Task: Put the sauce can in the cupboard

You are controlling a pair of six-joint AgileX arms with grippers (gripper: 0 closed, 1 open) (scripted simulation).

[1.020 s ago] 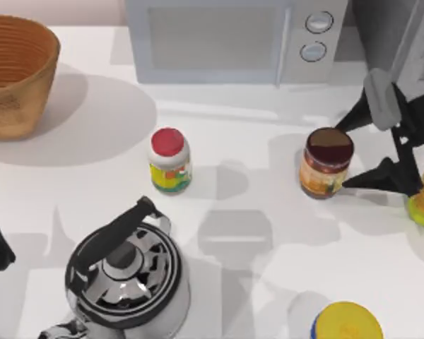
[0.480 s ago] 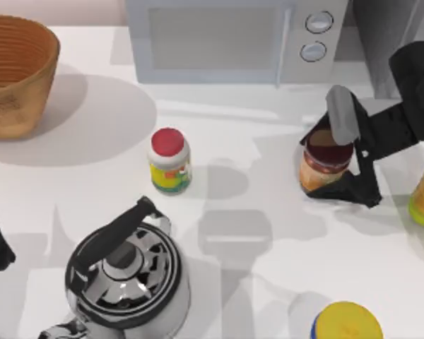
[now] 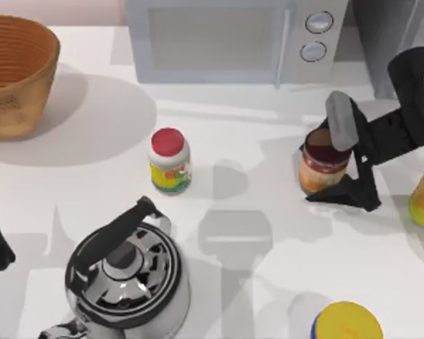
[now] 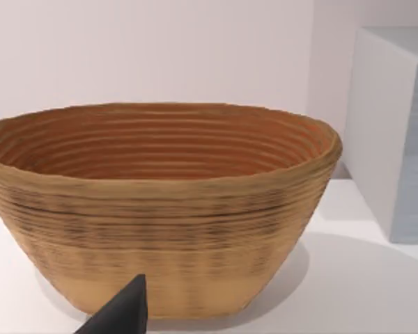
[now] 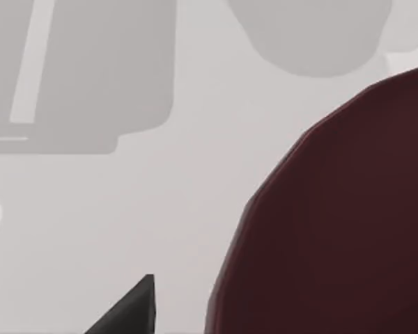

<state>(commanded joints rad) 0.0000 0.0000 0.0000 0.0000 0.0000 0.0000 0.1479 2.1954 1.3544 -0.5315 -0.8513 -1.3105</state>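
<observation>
Right tool (image 3: 330, 161) at right of frame, reaching in from the edge, fingers spread around the sauce can (image 3: 319, 167), can partly hidden, left arm parked at lower left edge, its fingers' state unclear

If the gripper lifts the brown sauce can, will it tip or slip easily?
The short orange-brown sauce can with maroon top stands upright and squat, so tipping seems unlikely. Its round, smooth-looking side could slip or turn between the right gripper fingers, which stand on either side of it.
</observation>
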